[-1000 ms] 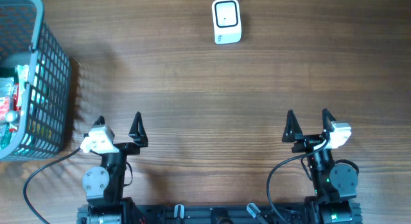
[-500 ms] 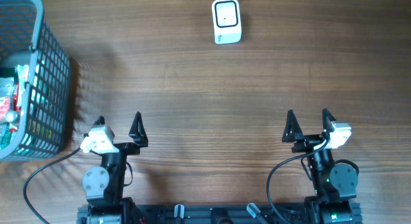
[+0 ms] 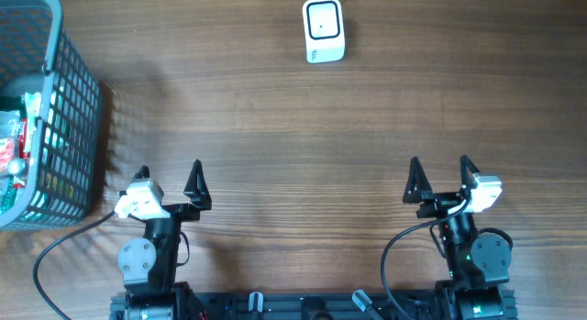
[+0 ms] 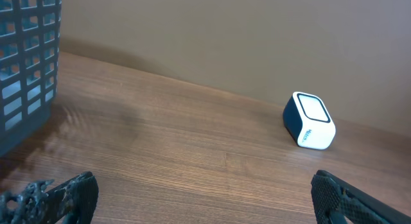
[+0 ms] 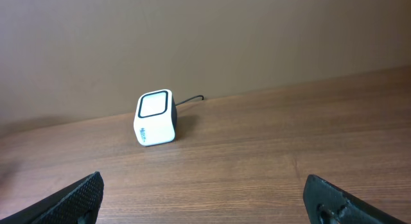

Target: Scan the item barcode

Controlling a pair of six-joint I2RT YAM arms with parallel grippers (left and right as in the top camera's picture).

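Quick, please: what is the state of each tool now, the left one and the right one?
Left tool: open, holding nothing.
Right tool: open, holding nothing.

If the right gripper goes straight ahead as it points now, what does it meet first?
Nothing on the table, it seems. The right gripper, open, faces bare wood; the scanner sits left of that line. Beyond the far edge only a plain wall shows, depth unclear.

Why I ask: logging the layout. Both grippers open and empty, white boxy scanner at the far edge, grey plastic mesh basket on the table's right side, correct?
No: the overhead view shows the grey plastic mesh basket on the left side; left gripper and right gripper are open and empty, white boxy scanner at the far edge.
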